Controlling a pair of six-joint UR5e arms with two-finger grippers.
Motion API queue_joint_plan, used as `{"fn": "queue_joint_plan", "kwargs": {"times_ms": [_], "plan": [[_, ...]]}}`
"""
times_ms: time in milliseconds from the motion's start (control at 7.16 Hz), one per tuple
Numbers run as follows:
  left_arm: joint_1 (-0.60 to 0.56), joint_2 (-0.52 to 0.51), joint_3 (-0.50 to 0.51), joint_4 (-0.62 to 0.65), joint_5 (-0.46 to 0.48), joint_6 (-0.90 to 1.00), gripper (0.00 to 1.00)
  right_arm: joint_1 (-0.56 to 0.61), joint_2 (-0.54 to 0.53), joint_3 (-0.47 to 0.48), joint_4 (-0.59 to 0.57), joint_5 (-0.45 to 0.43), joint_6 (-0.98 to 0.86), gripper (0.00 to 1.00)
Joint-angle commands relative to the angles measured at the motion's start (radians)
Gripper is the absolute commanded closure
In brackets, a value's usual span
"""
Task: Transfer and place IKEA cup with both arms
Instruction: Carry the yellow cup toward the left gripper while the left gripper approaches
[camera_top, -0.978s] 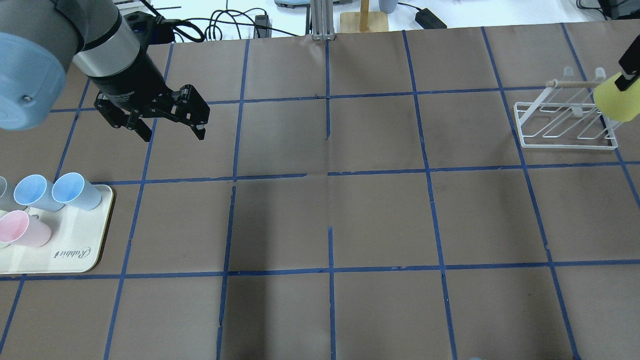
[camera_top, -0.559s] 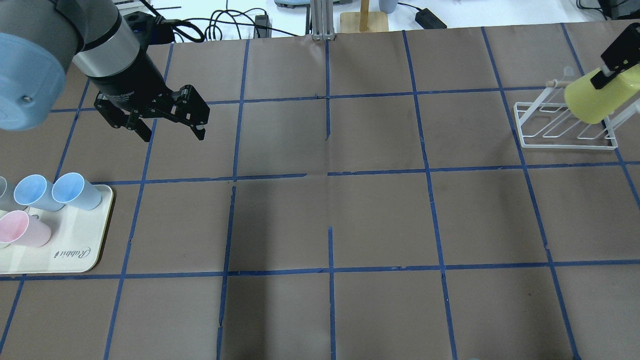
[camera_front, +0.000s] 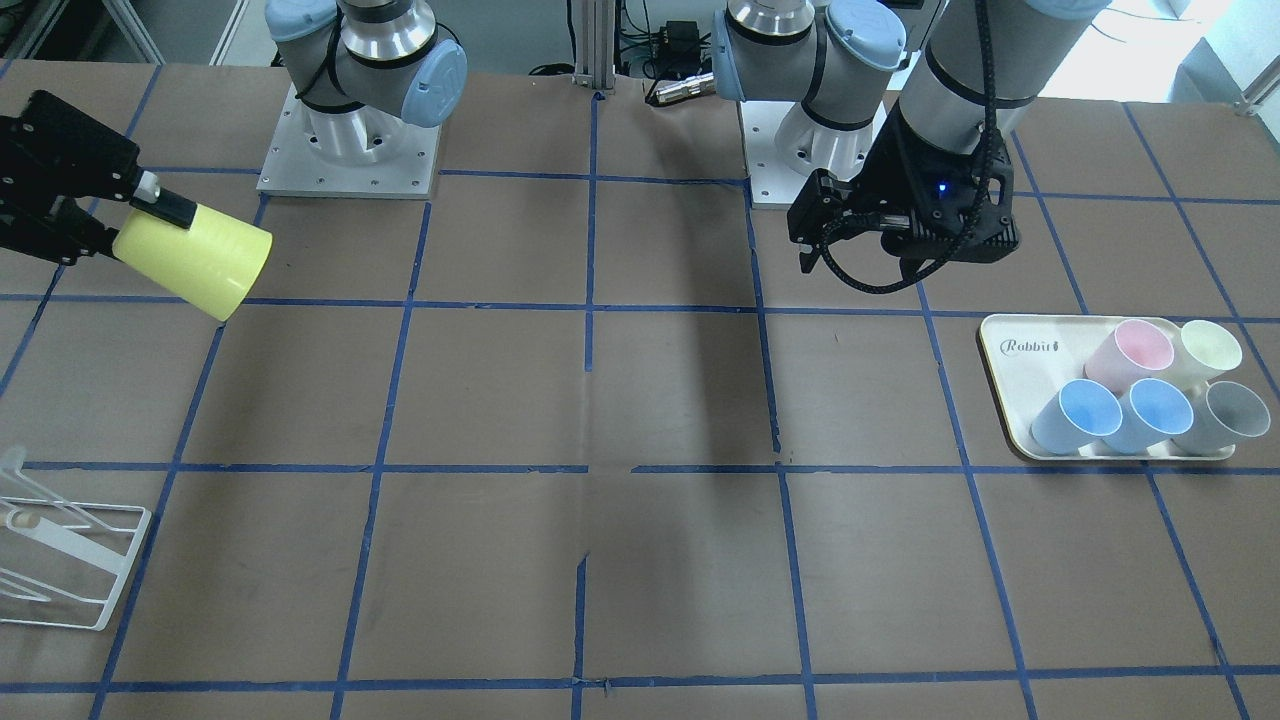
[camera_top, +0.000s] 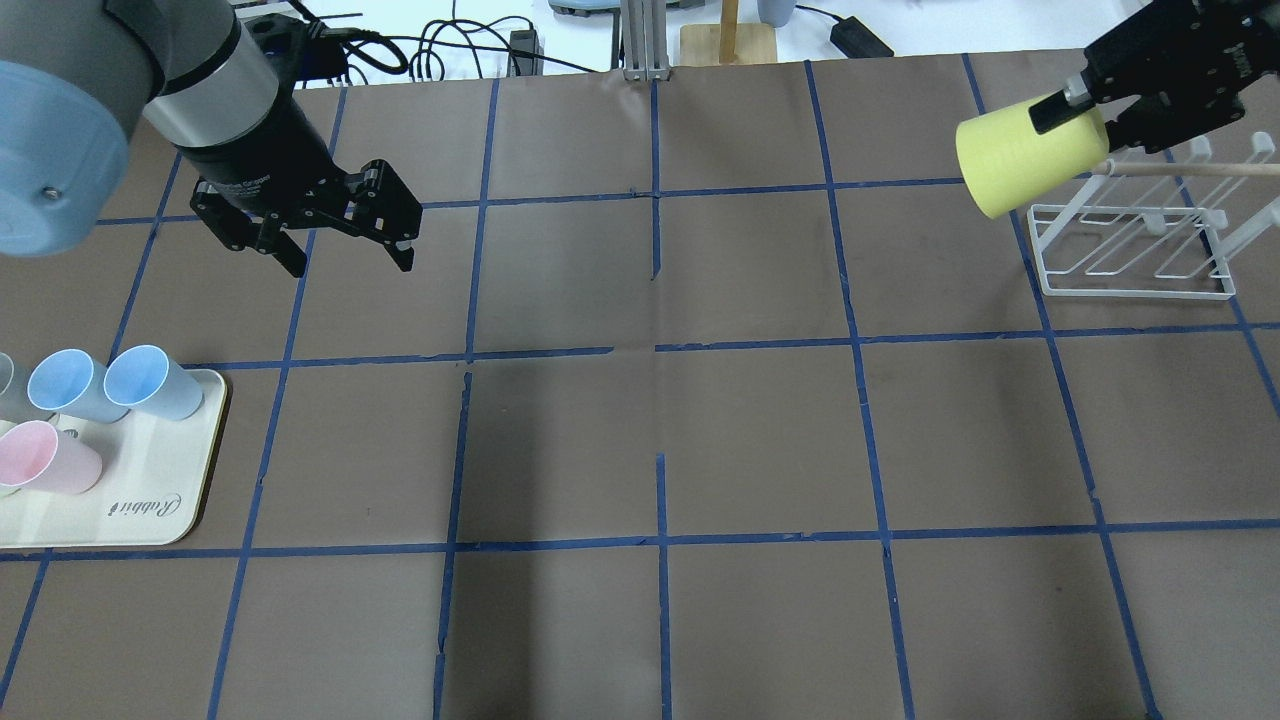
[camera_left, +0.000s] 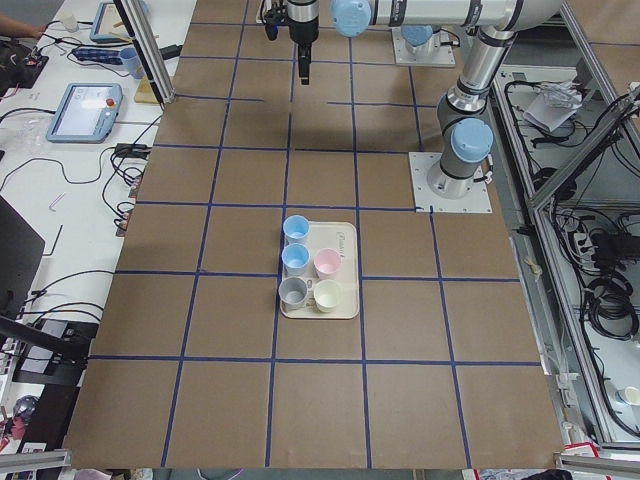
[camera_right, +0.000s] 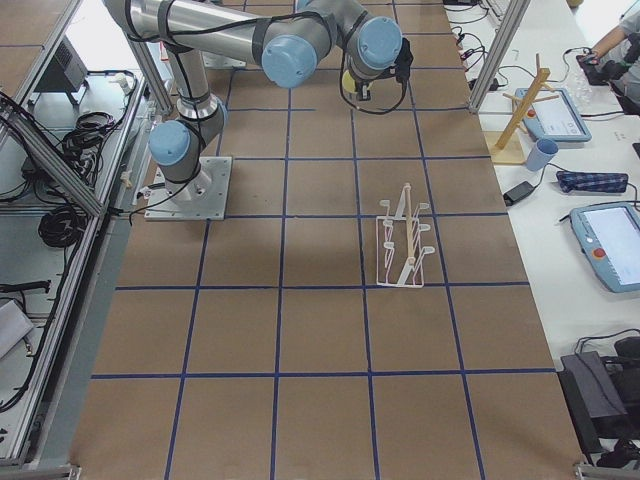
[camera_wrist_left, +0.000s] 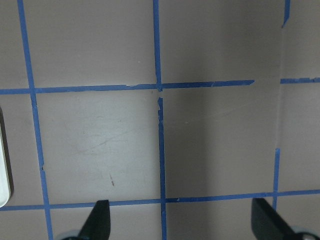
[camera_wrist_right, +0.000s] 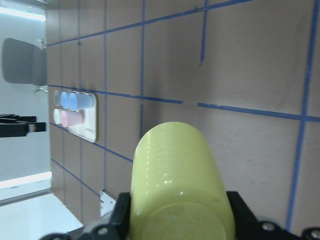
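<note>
The lime-yellow IKEA cup (camera_top: 1025, 155) hangs in the air at the far right, tilted about halfway to level, its wide end toward the table's middle. My right gripper (camera_top: 1085, 115) is shut on its narrow end, above and left of the rack. The cup also shows in the front view (camera_front: 195, 262) and fills the right wrist view (camera_wrist_right: 180, 175). My left gripper (camera_top: 350, 262) is open and empty above bare table at the far left, beyond the tray. Its fingertips (camera_wrist_left: 100, 220) frame the bottom of the left wrist view.
A white wire rack (camera_top: 1135, 250) with a wooden rod stands at the right edge. A cream tray (camera_top: 150, 500) at the left edge holds blue, pink, grey and pale yellow cups (camera_front: 1145, 385). Blue tape lines cross the brown table.
My right gripper has risen and swung left from over the rack, tipping the cup from hanging to about halfway level. My left gripper has barely moved.
</note>
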Motion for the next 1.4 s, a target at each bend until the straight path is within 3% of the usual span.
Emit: {"fn": "queue_joint_plan", "kwargs": {"times_ms": [0, 140, 279, 419, 559, 838, 978, 1118, 1257], "plan": [[0.005, -0.011, 0.019, 0.053, -0.181, -0.004, 0.0, 0.09, 0.001, 0.004, 0.072, 0.188, -0.025, 0.45], [0.005, -0.011, 0.011, 0.053, -0.393, -0.019, 0.0, 0.148, 0.002, 0.01, 0.08, 0.271, -0.024, 0.46], [0.005, -0.011, 0.019, 0.054, -0.465, -0.075, 0.0, 0.193, 0.004, 0.026, 0.081, 0.329, -0.024, 0.46], [0.005, -0.008, 0.021, 0.062, -0.624, -0.125, 0.0, 0.234, 0.001, 0.041, 0.081, 0.411, -0.018, 0.46], [0.025, -0.004, -0.002, 0.06, -0.855, -0.16, 0.0, 0.256, -0.001, 0.053, 0.08, 0.44, -0.015, 0.46], [0.126, -0.004, -0.019, 0.041, -1.05, -0.202, 0.0, 0.27, -0.001, 0.064, 0.078, 0.467, -0.018, 0.46], [0.131, 0.013, -0.048, 0.04, -1.078, -0.203, 0.0, 0.277, -0.001, 0.064, 0.075, 0.465, -0.019, 0.46], [0.127, 0.015, -0.071, 0.04, -1.227, -0.225, 0.0, 0.311, 0.001, 0.069, 0.067, 0.474, -0.019, 0.46], [0.117, 0.019, -0.078, 0.044, -1.312, -0.248, 0.0, 0.32, 0.001, 0.069, 0.061, 0.48, -0.019, 0.46]]}}
